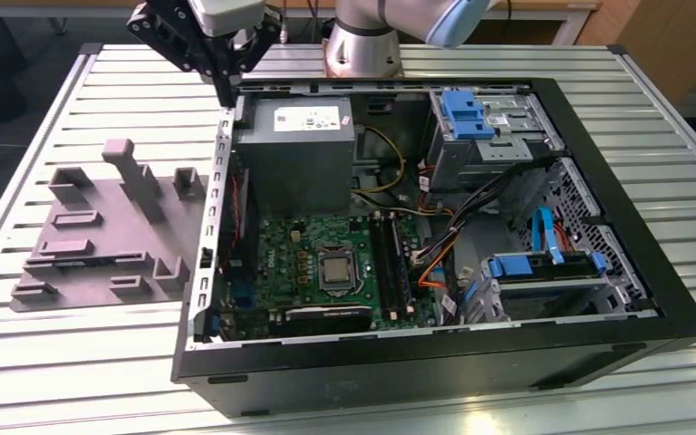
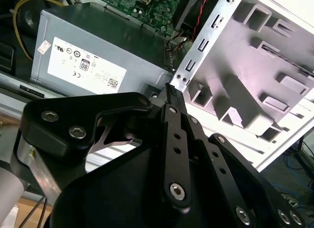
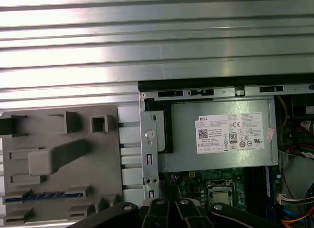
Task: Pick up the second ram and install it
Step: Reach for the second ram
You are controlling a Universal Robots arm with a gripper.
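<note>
The second ram [image 3: 41,194] shows in the first wrist view as a thin bluish strip standing on edge in a long slot of the grey holder block [image 3: 59,159]. My gripper [image 1: 224,93] hangs above the back corner of the open computer case [image 1: 323,358] on the exterior view's left, between the case and the holder [image 1: 106,245]. Its black fingers [image 2: 171,115] taper together to a tip with nothing between them. The ram is apart from the gripper. The black motherboard slots [image 1: 391,267] lie beside the processor socket.
A grey power supply [image 1: 297,136] fills the case's back corner under the gripper. Cables, blue drive bays [image 1: 542,267] and the case's metal rim [image 2: 206,46] crowd the exterior view's right. The holder has a tall post [image 1: 142,186]. Everything rests on a slatted metal table [image 1: 82,362].
</note>
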